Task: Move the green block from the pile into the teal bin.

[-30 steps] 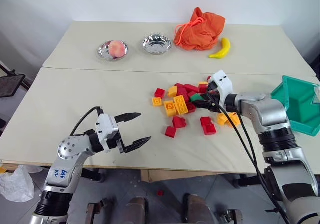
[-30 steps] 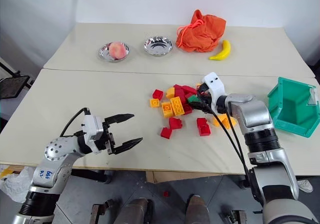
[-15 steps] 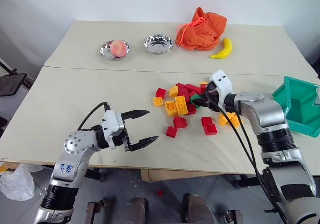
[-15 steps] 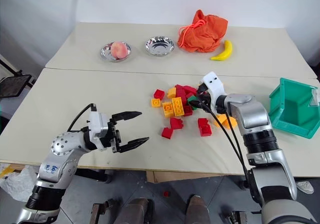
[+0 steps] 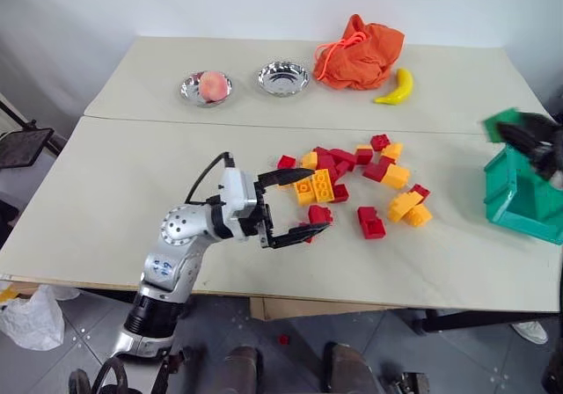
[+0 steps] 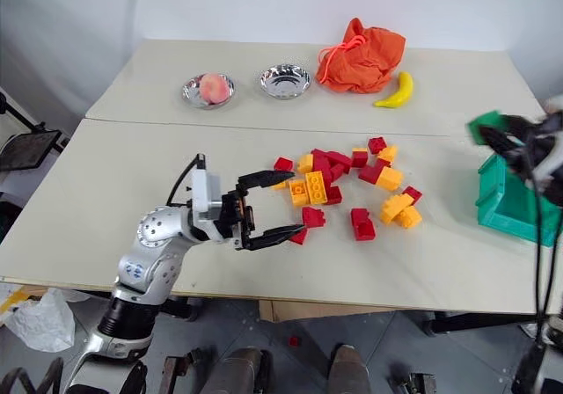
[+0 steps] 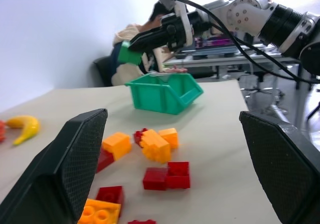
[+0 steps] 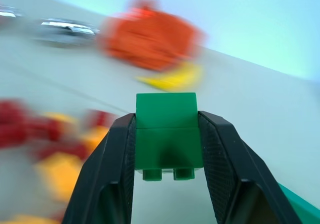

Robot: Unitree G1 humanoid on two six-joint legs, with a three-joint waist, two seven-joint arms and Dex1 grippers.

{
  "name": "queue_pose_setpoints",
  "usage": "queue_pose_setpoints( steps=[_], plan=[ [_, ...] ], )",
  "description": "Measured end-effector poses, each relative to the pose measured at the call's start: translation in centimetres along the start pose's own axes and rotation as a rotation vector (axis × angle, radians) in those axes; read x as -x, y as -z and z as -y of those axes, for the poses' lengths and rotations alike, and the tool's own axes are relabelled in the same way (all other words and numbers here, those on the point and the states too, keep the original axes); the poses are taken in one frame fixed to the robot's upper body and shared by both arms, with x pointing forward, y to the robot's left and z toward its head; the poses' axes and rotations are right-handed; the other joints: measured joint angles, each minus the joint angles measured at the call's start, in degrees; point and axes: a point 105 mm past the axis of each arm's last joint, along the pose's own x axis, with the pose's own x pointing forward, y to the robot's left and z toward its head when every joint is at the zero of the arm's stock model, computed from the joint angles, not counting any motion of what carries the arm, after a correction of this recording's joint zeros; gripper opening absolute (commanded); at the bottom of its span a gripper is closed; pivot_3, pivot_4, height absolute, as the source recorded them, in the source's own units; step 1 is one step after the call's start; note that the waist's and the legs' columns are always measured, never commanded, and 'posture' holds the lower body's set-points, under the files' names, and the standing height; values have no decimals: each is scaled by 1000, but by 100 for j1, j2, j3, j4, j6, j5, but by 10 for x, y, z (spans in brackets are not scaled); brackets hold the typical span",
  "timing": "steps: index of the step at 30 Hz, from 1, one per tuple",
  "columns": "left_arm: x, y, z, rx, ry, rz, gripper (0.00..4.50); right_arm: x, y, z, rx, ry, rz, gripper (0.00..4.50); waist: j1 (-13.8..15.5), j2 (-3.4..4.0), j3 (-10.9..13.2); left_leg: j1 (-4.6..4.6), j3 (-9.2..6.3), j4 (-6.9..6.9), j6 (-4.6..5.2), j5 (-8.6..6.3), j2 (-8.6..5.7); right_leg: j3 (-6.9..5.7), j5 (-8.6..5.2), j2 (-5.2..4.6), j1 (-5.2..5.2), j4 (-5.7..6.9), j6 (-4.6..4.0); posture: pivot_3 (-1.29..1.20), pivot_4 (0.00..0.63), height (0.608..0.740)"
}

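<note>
My right gripper is shut on the green block and holds it in the air at the table's right edge. The block hangs above the rim of the teal bin on the side facing the pile. The pile of red and yellow-orange bricks lies scattered across the middle of the near table. My left gripper is open and points right, low over the table at the pile's left end. One finger reaches over a yellow brick and the other over a red one.
On the far table stand a steel bowl holding a peach and an empty steel bowl. An orange cloth bag and a banana lie to their right. A seam divides the two tabletops.
The right gripper lifted the green block out of the pile and swung right to above the bin. Some bricks it had hidden came into view. The left gripper moved right and up, reaching the pile.
</note>
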Motion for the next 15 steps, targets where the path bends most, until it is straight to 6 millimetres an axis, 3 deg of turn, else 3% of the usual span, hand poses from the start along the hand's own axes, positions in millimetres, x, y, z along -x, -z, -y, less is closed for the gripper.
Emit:
queue_pose_setpoints(
  steps=[3,9,15],
  plan=[
    [-2,11,-4,5,-2,-23,4500,12,15,25,6,115,-39,1447,-6,-1,0,1,6,8,0,0,1,4,0,0,1,2,1,0,150,740],
    [-7,20,-11,-4,-5,-36,4500,10,58,45,42,203,-142,1447,-2,2,1,2,11,12,3,-1,-1,10,2,-2,0,2,5,0,150,740],
    [5,22,-19,-37,-30,-79,4500,4,69,57,50,279,-150,3462,-11,12,5,2,10,10,3,-1,0,9,3,-1,0,0,5,0,150,740]
  ],
)
